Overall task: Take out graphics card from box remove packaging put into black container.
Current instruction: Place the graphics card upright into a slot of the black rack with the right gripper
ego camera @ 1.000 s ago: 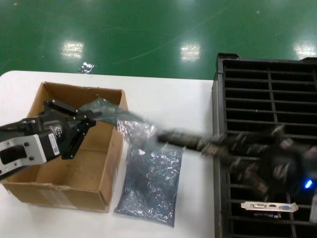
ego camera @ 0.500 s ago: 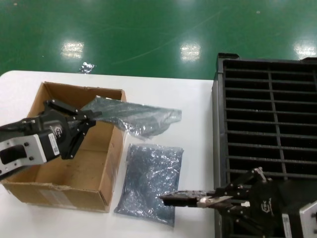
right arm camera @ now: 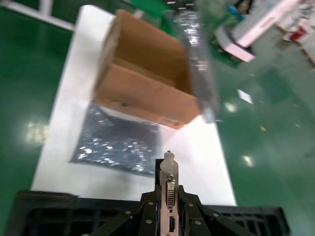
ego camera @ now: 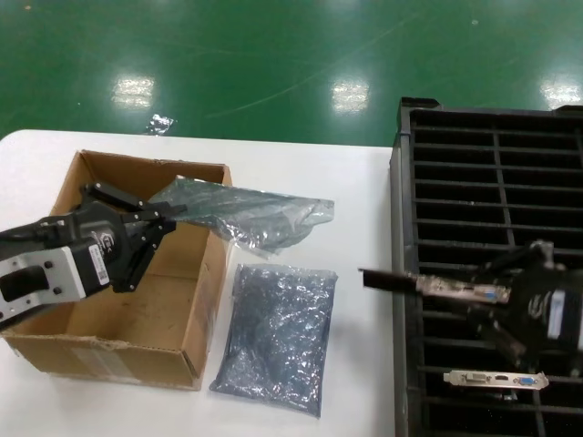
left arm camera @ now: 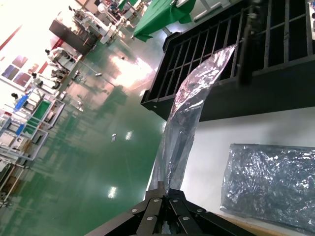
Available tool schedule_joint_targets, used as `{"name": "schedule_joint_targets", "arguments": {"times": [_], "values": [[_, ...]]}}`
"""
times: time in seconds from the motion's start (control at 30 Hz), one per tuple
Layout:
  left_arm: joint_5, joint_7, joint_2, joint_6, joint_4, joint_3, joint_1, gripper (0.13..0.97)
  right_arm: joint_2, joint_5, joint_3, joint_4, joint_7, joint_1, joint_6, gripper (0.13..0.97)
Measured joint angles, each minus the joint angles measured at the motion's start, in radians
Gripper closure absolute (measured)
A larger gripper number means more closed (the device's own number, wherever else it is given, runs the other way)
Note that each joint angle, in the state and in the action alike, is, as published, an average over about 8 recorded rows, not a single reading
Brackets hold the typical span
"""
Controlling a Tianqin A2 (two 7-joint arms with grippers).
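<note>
My left gripper (ego camera: 167, 217) hangs over the brown cardboard box (ego camera: 91, 341) and is shut on one end of the crinkly translucent bag (ego camera: 260, 216). The bag stretches out rightward over the table and looks empty; it also shows in the left wrist view (left arm camera: 192, 113). My right gripper (ego camera: 492, 293) is shut on the graphics card (ego camera: 392, 279) at its silver bracket (right arm camera: 170, 179). It holds the card level over the left edge of the black container (ego camera: 496, 182), with the card's dark end sticking out over the table.
A second grey bag (ego camera: 278, 337) lies flat on the white table (ego camera: 355, 182) between the box and the container. Another card's bracket with a blue port (ego camera: 496, 378) stands in a near slot. Green floor lies beyond.
The card has come out of the held bag. My right gripper carried it down toward the table's front, then up and right to the container's edge. The left gripper has not moved.
</note>
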Motion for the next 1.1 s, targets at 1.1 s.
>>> {"name": "schedule_joint_targets", "arguments": {"times": [1.1], "values": [[0.000,0.000,0.000,0.000,0.000,0.000,0.000,0.958,0.091,-0.011,0.259,0.017,0.114,-0.221,0.023,0.906]]}}
